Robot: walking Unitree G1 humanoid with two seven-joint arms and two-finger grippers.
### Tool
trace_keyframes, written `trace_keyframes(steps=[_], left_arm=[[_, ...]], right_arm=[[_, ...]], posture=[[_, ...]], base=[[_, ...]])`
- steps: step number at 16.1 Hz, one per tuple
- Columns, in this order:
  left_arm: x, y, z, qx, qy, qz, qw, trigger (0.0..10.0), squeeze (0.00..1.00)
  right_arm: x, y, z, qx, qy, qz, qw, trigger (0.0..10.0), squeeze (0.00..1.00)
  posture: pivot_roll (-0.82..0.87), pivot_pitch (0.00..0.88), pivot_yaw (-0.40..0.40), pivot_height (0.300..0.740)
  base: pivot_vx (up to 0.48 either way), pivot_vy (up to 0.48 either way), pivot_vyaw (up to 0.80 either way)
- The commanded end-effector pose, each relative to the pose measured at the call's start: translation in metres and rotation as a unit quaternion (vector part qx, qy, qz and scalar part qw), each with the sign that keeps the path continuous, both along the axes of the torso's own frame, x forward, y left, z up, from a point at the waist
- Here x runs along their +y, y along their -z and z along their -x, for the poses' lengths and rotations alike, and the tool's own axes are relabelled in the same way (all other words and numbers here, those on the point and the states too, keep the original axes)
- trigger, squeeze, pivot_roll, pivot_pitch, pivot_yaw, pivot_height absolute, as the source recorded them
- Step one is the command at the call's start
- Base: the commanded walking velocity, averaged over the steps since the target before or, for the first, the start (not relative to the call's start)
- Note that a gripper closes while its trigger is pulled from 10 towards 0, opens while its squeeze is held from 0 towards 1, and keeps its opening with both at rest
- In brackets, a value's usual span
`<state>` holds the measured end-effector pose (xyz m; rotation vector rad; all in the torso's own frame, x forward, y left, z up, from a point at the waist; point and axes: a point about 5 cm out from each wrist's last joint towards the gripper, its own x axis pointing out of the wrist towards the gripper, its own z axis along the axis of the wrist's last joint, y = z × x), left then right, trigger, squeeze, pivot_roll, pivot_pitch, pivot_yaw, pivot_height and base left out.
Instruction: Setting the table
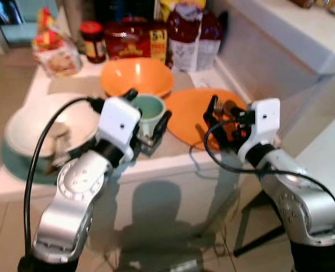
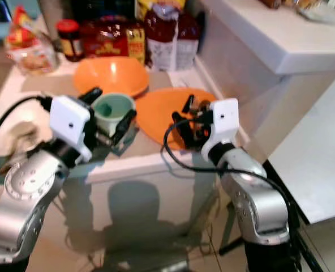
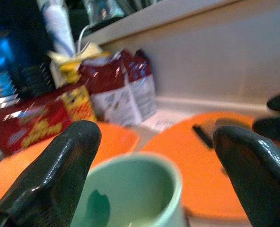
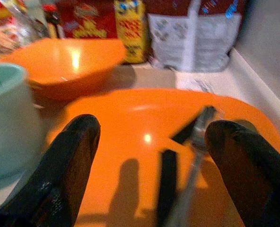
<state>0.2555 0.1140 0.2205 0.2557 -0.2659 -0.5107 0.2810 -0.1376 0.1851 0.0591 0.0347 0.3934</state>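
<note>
A pale green mug (image 1: 149, 113), smooth, round and glossy, is seen standing upright near the front edge of a white counter (image 1: 173, 161), and everything else is placed from it. The left gripper (image 1: 148, 118) is held at the mug, its two black fingers spread wide with one on each side of the rim; whether they touch the mug cannot be told. Just behind the mug an orange bowl (image 1: 137, 76) with a shiny, rounded inside is set, and close beside the mug, on the robot's right, a flat orange plate (image 1: 193, 113) of the same glossy material lies on the counter. A metal fork with a silver handle (image 4: 193, 137) is seen lying on the plate, on its far-right part away from the mug. The right gripper (image 1: 219, 126) is held low over the near part of the plate, its fingers spread apart with nothing between them. On the mug's other side, to the robot's left, a broad white bowl (image 1: 43, 127) is rested on a teal plate (image 1: 20, 167), with what seems to be cutlery in it, too blurred to name. Well behind the mug, past the orange bowl, the back of the counter is crowded: a red and yellow box (image 1: 134, 41), a dark red bag with a white label (image 1: 190, 35), a jar with a red lid (image 1: 92, 41) and a clear bag of food (image 1: 55, 48). A white wall ledge (image 1: 286, 34) runs along the right of the counter.
</note>
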Motion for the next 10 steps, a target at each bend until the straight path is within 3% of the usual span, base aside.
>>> trace_keyframes(steps=[1,5,10], left_arm=[[-0.0076,-0.0036,0.0036,-0.009,0.026,0.002,1.000,10.0,0.00],[-0.0054,-0.0119,0.0050,-0.024,0.034,0.008,0.999,10.0,0.00],[-0.0057,-0.0106,0.0051,-0.021,0.036,0.002,0.999,10.0,0.00]], right_arm=[[-0.0053,-0.0026,0.0013,0.001,0.006,-0.001,1.000,10.0,0.00],[-0.0003,-0.0072,-0.0012,0.000,-0.002,-0.005,1.000,10.0,0.00],[-0.0019,-0.0040,-0.0064,0.023,0.029,-0.016,0.999,10.0,0.00]], posture=[[0.09,0.032,-0.065,0.740],[0.09,0.031,-0.068,0.740],[0.09,0.034,-0.068,0.740]], base=[[0.000,0.000,0.00],[0.000,0.000,0.00],[0.000,0.000,0.00]])
